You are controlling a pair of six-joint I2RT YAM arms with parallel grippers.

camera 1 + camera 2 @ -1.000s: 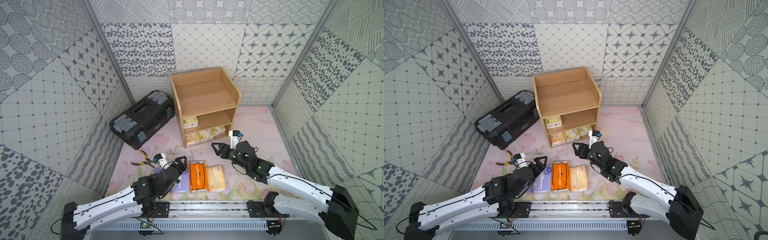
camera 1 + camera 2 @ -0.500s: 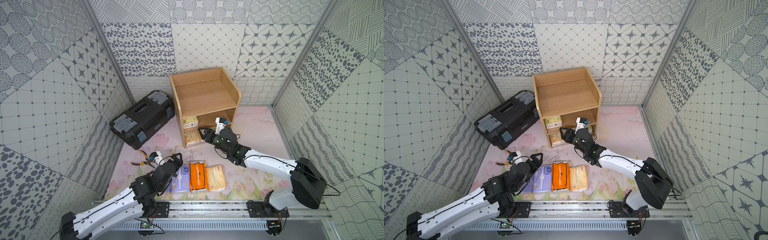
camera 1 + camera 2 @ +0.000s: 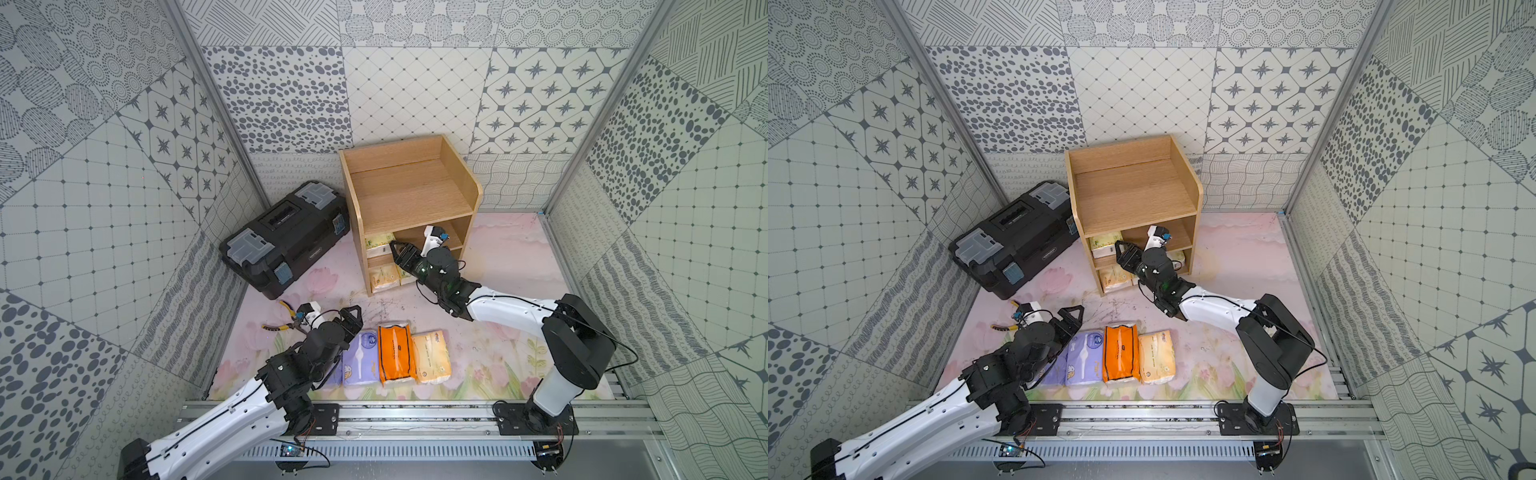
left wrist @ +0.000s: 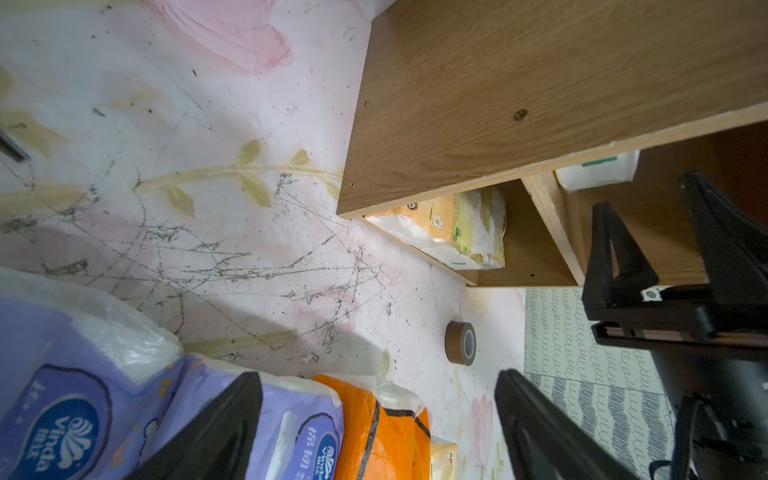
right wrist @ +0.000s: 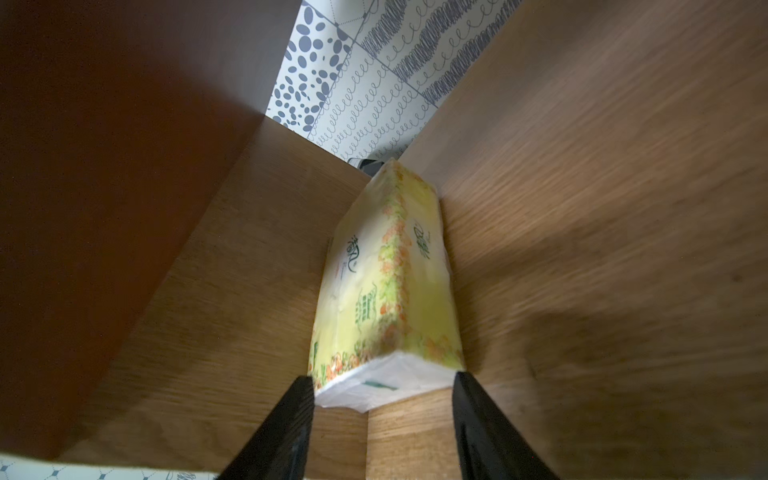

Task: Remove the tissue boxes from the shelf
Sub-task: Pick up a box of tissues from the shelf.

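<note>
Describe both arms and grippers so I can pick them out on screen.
Both arms match: the left arm and right arm have glossy white link shells, black joint housings and thin black cables. The left gripper and right gripper carry black, tapered triangular fingers.

Pink floral mat (image 3: 507, 249), scuffed. On it: shelf (image 3: 409, 195) at back, toolbox (image 3: 286, 237) beside it, pliers (image 3: 286, 320), tape roll (image 4: 460, 343). Front row, touching: lavender pack (image 3: 360, 361), orange pack (image 3: 395, 359), cream pack (image 3: 432, 357). Shelf mid tier: yellow-green pack (image 3: 377, 245). Btm tier: more packs (image 3: 384, 277).
</note>
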